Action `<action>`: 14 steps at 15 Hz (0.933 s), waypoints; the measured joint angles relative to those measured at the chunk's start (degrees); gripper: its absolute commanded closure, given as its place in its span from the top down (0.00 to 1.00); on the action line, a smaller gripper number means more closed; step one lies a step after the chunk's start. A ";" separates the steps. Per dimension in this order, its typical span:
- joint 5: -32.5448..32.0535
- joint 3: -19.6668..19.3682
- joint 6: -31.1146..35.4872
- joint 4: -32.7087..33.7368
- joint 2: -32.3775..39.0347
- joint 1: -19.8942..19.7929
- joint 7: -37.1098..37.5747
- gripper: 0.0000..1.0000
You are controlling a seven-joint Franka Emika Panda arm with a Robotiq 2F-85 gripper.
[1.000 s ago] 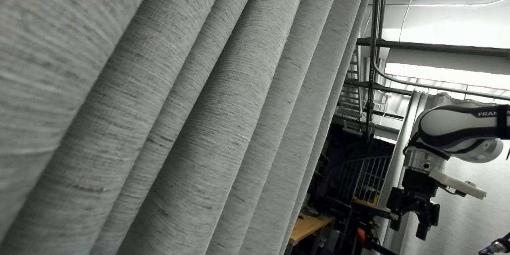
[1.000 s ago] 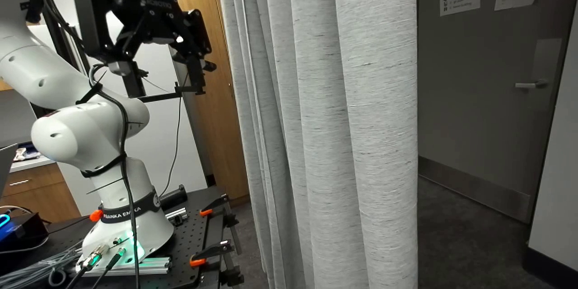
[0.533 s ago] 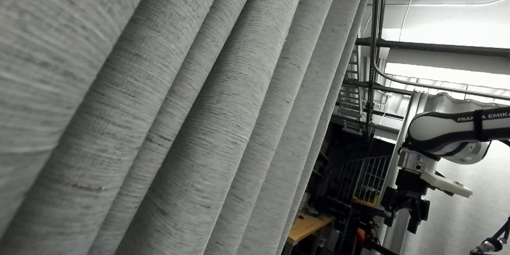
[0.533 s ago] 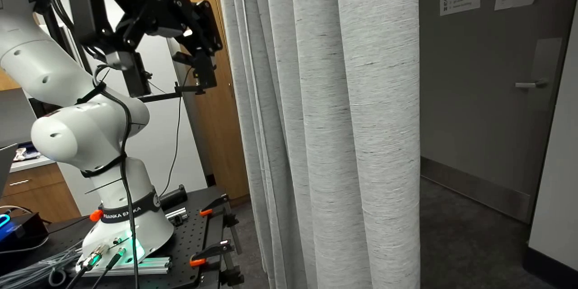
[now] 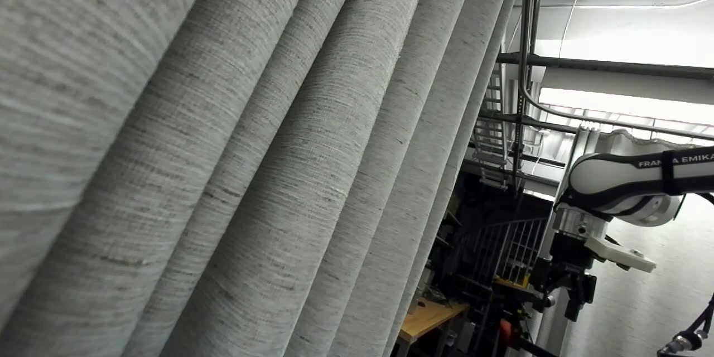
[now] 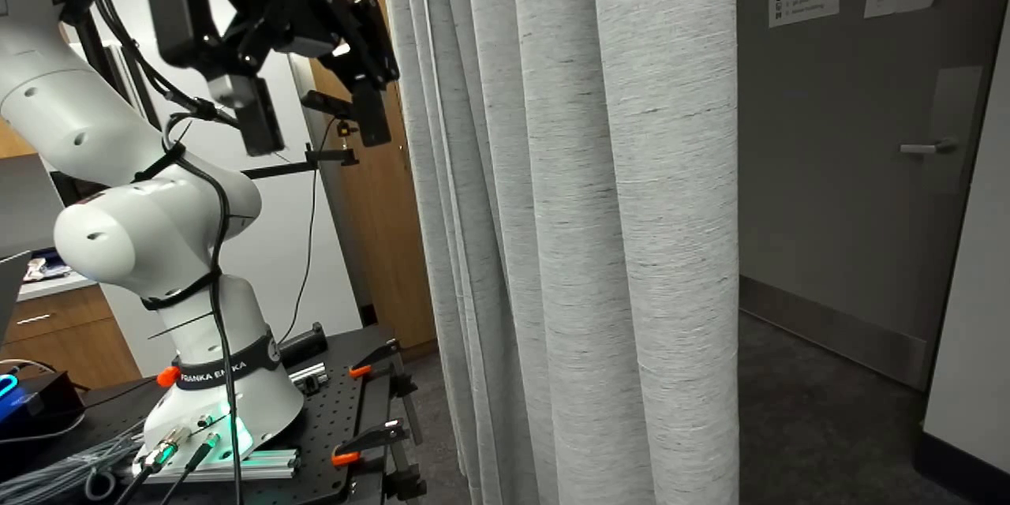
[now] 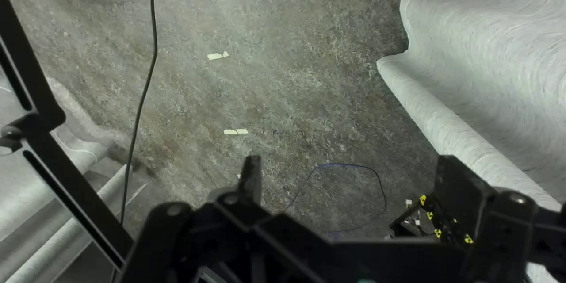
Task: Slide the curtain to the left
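Note:
The curtain (image 5: 290,145) is a very large light-grey pleated drape that fills the left and middle of an exterior view. It hangs upright in the middle of an exterior view (image 6: 600,213), to the right of the arm. Grey fabric, probably the curtain (image 7: 486,66), hangs to the floor at the right of the wrist view. My gripper (image 6: 319,134) is open and empty, pointing down, apart from the curtain. It also shows at the lower right of an exterior view (image 5: 558,304). In the wrist view the gripper's (image 7: 349,163) fingers are wide apart over the floor.
More grey fabric (image 7: 26,212) is at the wrist view's left, behind a black slotted bar (image 7: 40,128). A black cable (image 7: 148,70) crosses the floor. The robot's black table (image 6: 331,410) has orange-tipped clamps (image 6: 367,442). A wooden cabinet (image 6: 379,213) and grey door (image 6: 836,173) stand behind.
My gripper has moved right and slightly up in an exterior view, and left in an exterior view, still open. The curtain's folds have shifted very slightly.

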 measured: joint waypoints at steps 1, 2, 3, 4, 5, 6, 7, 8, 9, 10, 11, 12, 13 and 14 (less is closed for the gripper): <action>0.24 0.94 0.62 0.07 -0.01 0.13 -0.13 1.00; 0.70 2.03 1.27 0.18 -0.03 0.43 -0.31 1.00; 1.55 3.08 1.91 0.34 -0.08 0.95 -0.66 1.00; 2.84 4.02 2.52 0.56 -0.12 1.69 -1.17 1.00; 4.53 4.88 3.39 0.86 -0.13 2.60 -1.63 1.00; 6.57 5.46 4.40 1.17 -0.12 3.60 -2.02 1.00; 8.88 5.83 5.57 1.52 -0.05 4.69 -2.37 1.00; 11.17 6.03 6.93 1.88 0.07 5.65 -2.46 1.00; 13.59 6.06 8.72 2.31 0.28 6.50 -2.46 1.00; 15.94 6.04 10.80 2.78 0.55 7.15 -2.46 1.00; 18.01 6.03 13.23 3.21 0.86 7.56 -2.46 1.00; 19.91 6.02 15.78 3.63 1.20 7.85 -2.46 1.00; 21.63 6.02 17.99 4.09 1.55 8.06 -2.52 1.00; 23.17 5.99 19.95 4.56 1.93 8.29 -2.63 1.00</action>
